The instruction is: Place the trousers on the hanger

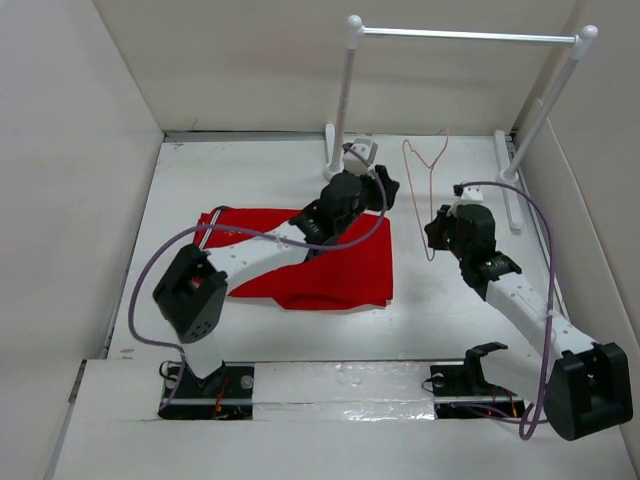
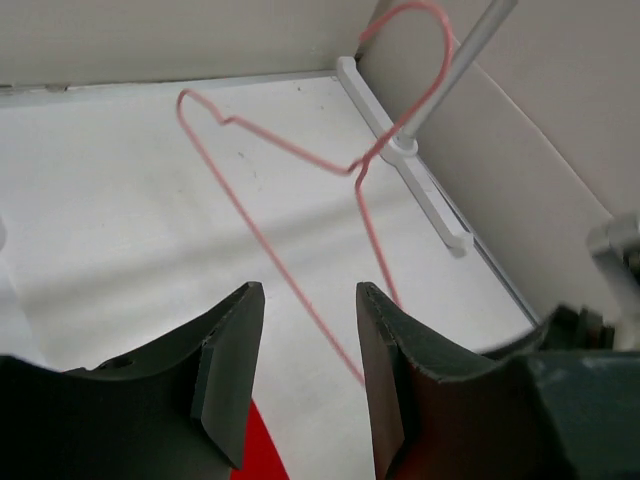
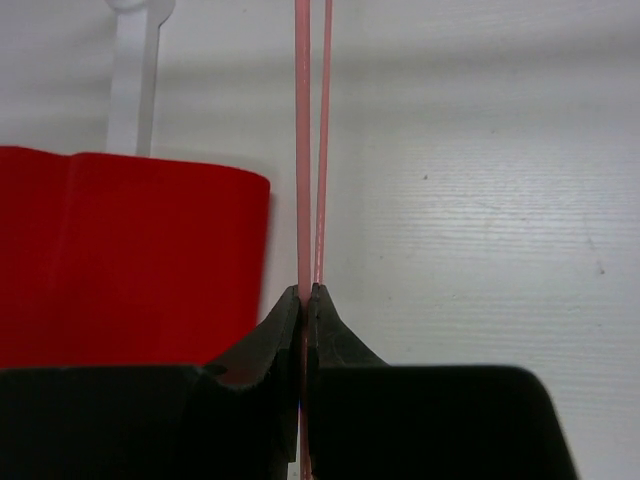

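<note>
Scene: I am looking down on a white table walled in white, with a white-posted rack with a silver bar at the back.

The trousers: bright red, lying flat and folded on the table left of centre. My left arm reaches across over them. From the right wrist camera the red cloth fills the left side, just beside the hanger wires.

The hanger: thin pale pink wire, right of the trousers and apart from them. It runs from my right gripper toward the back, with its hook end about midway between the rack's two posts. From the left wrist camera, its twisted neck and hook show in front of the right post.

Left gripper: its jaws stand apart and grip nothing. In its own camera the hanger wire runs beyond the gap, and a sliver of red shows below.

Right gripper: pinched tight on the hanger. In its own camera the two pink wires rise straight out of the closed fingertips.
</note>
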You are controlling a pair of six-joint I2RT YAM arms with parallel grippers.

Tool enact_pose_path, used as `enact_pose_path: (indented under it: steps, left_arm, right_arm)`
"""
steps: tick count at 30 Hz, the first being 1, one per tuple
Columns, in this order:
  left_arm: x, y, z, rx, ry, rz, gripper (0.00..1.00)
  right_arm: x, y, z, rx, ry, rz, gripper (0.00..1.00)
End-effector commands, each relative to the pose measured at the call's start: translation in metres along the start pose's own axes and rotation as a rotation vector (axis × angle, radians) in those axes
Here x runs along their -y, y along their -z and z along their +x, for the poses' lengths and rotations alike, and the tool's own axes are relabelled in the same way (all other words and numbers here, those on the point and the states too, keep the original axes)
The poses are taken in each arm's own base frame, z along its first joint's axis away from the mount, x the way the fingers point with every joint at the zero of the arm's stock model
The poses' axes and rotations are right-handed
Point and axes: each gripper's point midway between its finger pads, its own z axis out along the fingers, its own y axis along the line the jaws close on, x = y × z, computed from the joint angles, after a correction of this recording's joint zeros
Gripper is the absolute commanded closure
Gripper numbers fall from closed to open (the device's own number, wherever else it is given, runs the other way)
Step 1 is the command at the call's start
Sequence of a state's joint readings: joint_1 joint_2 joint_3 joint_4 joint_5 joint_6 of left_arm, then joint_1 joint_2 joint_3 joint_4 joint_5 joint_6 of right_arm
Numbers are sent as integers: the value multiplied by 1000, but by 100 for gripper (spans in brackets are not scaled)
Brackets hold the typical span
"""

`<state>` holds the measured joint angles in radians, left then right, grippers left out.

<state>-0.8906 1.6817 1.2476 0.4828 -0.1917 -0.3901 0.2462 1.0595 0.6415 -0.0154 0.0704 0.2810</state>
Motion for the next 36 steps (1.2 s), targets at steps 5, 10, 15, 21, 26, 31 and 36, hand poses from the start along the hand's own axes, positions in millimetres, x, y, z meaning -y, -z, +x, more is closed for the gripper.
enact_pose_path:
  steps: [5,10,15,21,26,31,36]
  left_arm:
    - [26,-64,-5,-35,-112,38,60]
    - [44,-81,-7,-25,-155,62,59]
    - [48,-87,12,-66,-183,57,60]
    - [37,-103,15,-60,-213,-9,63]
    - [30,-114,18,-56,-249,-48,64]
    - [25,-112,17,-31,-276,-118,72]
    - [23,-99,9,12,-273,-135,62]
  right_arm:
    - [-31,12,10,25,-1,-95,100]
    - [-33,16,14,24,13,-85,100]
    - [-29,17,13,39,16,-67,100]
    - [-36,20,14,30,22,-89,100]
    - [-36,22,18,21,26,-89,100]
    - [-35,20,24,1,30,-75,100]
    - [-32,19,22,7,29,-54,100]
